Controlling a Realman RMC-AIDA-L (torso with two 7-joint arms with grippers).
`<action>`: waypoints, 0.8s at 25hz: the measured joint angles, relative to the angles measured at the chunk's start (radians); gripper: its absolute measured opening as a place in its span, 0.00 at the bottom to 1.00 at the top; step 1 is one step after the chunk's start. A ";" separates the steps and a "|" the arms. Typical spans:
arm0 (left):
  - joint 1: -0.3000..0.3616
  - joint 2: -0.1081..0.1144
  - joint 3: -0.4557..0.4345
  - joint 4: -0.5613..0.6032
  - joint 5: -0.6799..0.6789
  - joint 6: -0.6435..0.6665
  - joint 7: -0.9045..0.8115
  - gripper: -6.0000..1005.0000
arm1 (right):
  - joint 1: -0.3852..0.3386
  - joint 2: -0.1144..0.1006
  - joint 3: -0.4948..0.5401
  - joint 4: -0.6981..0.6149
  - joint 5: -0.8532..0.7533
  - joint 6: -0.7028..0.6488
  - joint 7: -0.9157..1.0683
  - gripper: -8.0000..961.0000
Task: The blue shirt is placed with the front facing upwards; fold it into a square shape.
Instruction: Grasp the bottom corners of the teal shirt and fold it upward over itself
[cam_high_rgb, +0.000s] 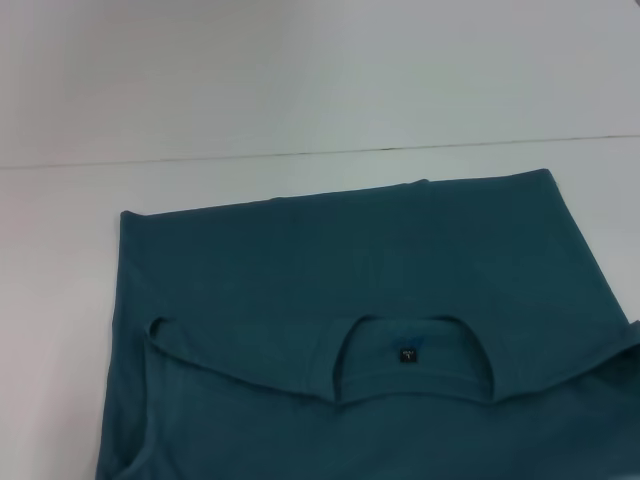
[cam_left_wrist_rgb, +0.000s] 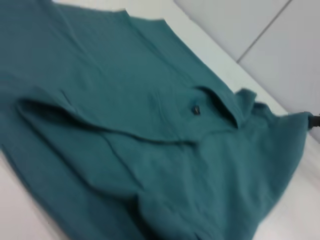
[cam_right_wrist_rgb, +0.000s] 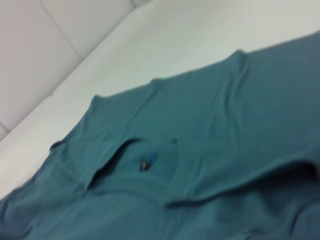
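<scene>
The blue shirt lies spread on the white table, dark teal, partly folded over itself so its round neckline and small dark label face up near the front. The fold's edge runs across the shirt at the level of the neckline. The chest print is hidden. The left wrist view shows the shirt with the label; the right wrist view shows the shirt and its label. Only a gripper's black tip appears, at the right edge of the left wrist view.
The white table stretches to the shirt's left and beyond its far hem. A thin dark seam marks the table's far edge against the pale wall. The shirt's right side reaches the head view's right border.
</scene>
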 joint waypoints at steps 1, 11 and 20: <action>-0.005 0.002 -0.010 -0.006 -0.003 -0.005 0.000 0.04 | 0.004 -0.001 0.006 -0.003 0.012 0.000 0.004 0.12; -0.037 0.016 -0.131 -0.086 -0.128 -0.050 -0.008 0.04 | 0.083 -0.015 0.018 0.006 0.116 0.084 0.058 0.12; -0.089 0.008 -0.117 -0.191 -0.190 -0.194 -0.009 0.04 | 0.162 -0.017 0.000 0.047 0.126 0.175 0.073 0.13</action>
